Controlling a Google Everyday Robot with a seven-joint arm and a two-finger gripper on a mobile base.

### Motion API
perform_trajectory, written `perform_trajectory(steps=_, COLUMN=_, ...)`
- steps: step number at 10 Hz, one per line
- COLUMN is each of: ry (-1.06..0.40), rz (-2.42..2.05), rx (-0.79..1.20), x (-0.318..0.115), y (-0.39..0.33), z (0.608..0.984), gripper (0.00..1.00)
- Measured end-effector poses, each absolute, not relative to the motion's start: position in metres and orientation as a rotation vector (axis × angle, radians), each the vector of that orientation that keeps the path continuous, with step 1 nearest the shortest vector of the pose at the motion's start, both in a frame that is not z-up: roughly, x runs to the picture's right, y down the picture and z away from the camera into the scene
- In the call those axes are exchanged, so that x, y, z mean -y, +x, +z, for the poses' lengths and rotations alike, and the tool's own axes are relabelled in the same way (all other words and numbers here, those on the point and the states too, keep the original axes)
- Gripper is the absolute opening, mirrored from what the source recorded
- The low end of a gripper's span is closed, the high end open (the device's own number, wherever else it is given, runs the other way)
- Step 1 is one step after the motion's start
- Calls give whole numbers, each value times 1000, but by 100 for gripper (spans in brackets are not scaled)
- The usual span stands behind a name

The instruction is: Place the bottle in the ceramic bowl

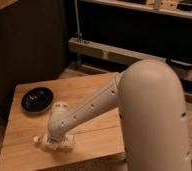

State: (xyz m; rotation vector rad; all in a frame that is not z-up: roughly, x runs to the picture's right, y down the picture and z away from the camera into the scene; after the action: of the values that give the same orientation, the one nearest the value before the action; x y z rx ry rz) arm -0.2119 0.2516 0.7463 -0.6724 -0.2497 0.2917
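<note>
The ceramic bowl is black, shallow and glossy, and sits on the left back part of the wooden table. My gripper is down at the table top near the front left, in front of the bowl and about a bowl's width from it. A small whitish piece sticks out on the gripper's left at table level; it looks like one end of the bottle. The rest of the bottle is hidden by the gripper. The bowl holds nothing.
My thick white arm crosses the table's right half from the right. Dark cabinets stand behind the table, with a metal rail and shelving at the back right. The table's front edge is just in front of the gripper.
</note>
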Motion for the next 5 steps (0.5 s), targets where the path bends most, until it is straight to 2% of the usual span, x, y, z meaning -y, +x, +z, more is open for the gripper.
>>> perform_trajectory(steps=5, ry=-579, rz=402, rx=428, x=-156, y=-196, z=683, gripper=0)
